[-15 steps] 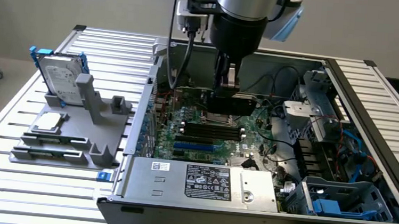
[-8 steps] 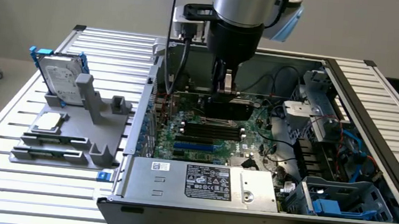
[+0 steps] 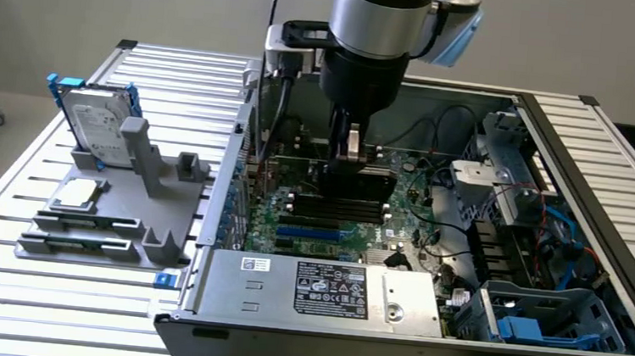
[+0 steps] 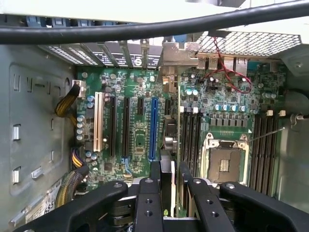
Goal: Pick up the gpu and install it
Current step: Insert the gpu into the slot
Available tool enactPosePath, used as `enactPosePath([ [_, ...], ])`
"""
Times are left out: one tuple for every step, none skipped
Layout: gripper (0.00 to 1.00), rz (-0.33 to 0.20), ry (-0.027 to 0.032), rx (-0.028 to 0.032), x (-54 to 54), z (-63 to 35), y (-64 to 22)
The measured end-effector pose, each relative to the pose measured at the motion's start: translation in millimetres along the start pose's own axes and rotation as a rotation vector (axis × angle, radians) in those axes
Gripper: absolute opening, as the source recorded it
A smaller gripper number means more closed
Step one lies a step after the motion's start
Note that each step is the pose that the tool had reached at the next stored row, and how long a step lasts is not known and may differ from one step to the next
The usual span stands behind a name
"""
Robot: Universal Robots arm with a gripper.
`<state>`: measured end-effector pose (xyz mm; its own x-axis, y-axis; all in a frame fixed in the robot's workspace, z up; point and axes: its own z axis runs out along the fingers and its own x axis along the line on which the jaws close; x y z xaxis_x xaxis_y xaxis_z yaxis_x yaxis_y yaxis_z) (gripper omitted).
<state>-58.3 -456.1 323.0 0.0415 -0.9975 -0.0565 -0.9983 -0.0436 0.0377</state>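
My arm [image 3: 381, 17] ends in a polished silver cylinder that steps into a black collar, with a pale blue cap [image 3: 456, 38] on the joint beside it. A black bracket [image 3: 285, 56] carries a white camera housing [image 3: 306, 34], and a thin black lead [image 3: 285, 107] hangs from it. My gripper [image 4: 170, 170] is matte black, with jointed linkage bars [image 4: 87, 205], slim fingers [image 4: 155, 171] and round silver screws [image 4: 148, 181] at the pivots. A thick black cable [image 4: 145, 30] runs across my wrist camera's sight.
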Motion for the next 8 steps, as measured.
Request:
enactPosePath([
  [0.27, 0.0, 0.0002, 0.0, 1.0, 1.5, 0.7],
  [0.27, 0.0, 0.0002, 0.0, 2.0, 3.1, 1.5],
  [0.27, 0.0, 0.0004, 0.0, 2.8, 4.7, 2.3],
  [0.27, 0.0, 0.0007, -0.0001, 3.6, 6.3, 3.1],
  [0.27, 0.0, 0.0009, -0.0002, 4.0, 7.8, 3.6],
  [0.27, 0.0, 0.0013, -0.0005, 4.2, 8.9, 4.0],
  [0.27, 0.0, 0.0021, -0.0009, 4.2, 9.0, 4.1],
  [0.27, 0.0, 0.0023, -0.0009, 4.2, 8.9, 4.1],
])
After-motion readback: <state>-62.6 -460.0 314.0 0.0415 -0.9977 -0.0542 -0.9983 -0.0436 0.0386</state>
